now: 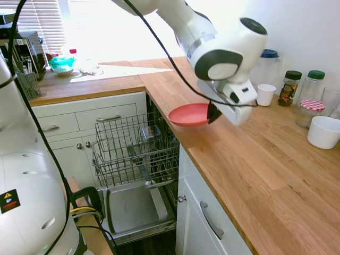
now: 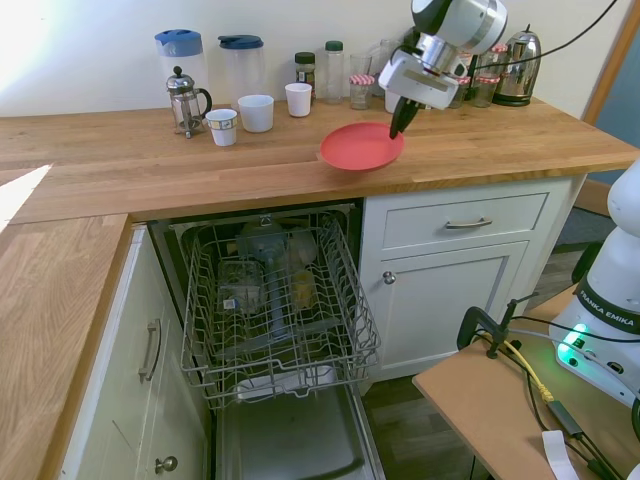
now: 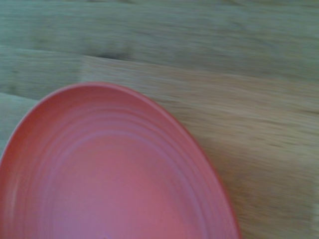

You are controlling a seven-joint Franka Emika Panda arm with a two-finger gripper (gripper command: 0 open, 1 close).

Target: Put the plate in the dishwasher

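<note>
Filling the lower left of the wrist view, the plate (image 3: 119, 174) hung just under the camera with blurred wooden countertop (image 3: 209, 59) behind it. From outside, the gripper (image 2: 398, 126) was pinching the plate (image 2: 361, 147) by its rim, the dark fingers pressed together on the edge nearest the wrist, so the plate stuck out away from the arm, roughly level and seemingly lifted just clear of the counter's front edge. Below and off to the side of the gripper stood the dishwasher (image 2: 270, 300), its door (image 2: 290, 450) dropped open and its rack (image 1: 135, 149) pulled out, already holding a few items. By my reading, the pick-up was done; what remained was carrying the plate out past the counter edge, lowering it to the rack, slotting it between the wires and releasing.
</note>
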